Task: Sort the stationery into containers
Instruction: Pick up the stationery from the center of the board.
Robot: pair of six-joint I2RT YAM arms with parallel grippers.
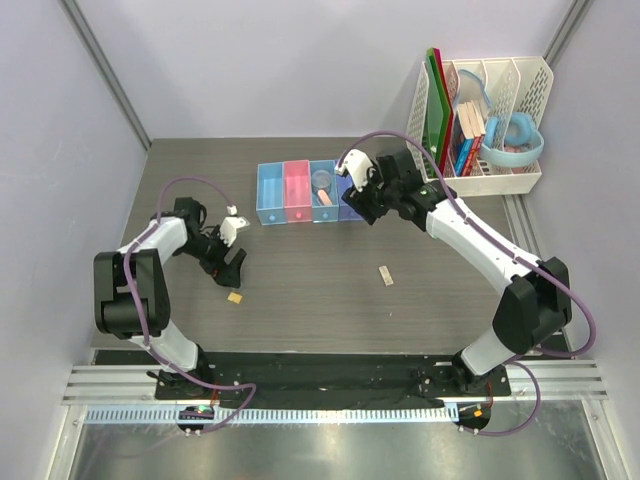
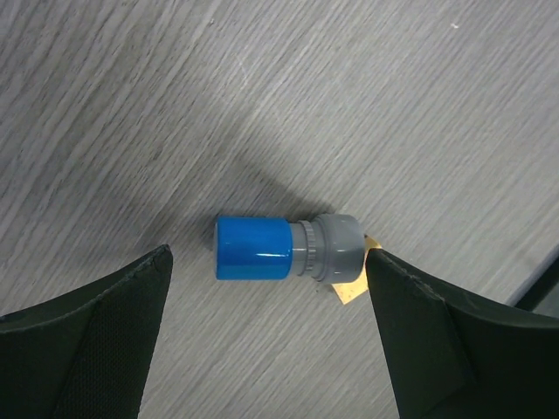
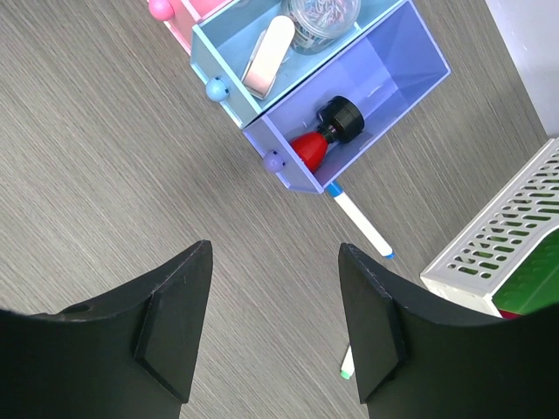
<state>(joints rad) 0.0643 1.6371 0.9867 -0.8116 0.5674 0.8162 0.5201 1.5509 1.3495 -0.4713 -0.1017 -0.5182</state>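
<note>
Hey, your left gripper (image 2: 268, 250) is spread wide open and sits low over the table (image 2: 131, 105), 1 finger on each side of the blue-capped cylinder (image 2: 284, 249). The cylinder lies on its side. Its blue end has a clear gap to the finger on that side, and its grey end is very close to the other finger; can't tell if that one's touching. A tiny yellow piece (image 2: 349, 291) pokes out from under the grey end.

Your right gripper (image 3: 275, 249) is open too, nothing between the fingers, hovering just in front of the row of 4 bins (image 1: 272, 192). The violet bin (image 3: 410, 61) at the end has the red-black piece (image 3: 323, 135) in it. The light blue bin (image 3: 214, 57) next door holds a pink eraser (image 3: 269, 54) and a clear round thing (image 3: 323, 13). 1 white pen (image 3: 360, 223) lies on the table right beside the violet bin, near the white rack (image 3: 498, 236). The beige eraser (image 1: 384, 275) is out on the table, well apart from both grippers.
</note>
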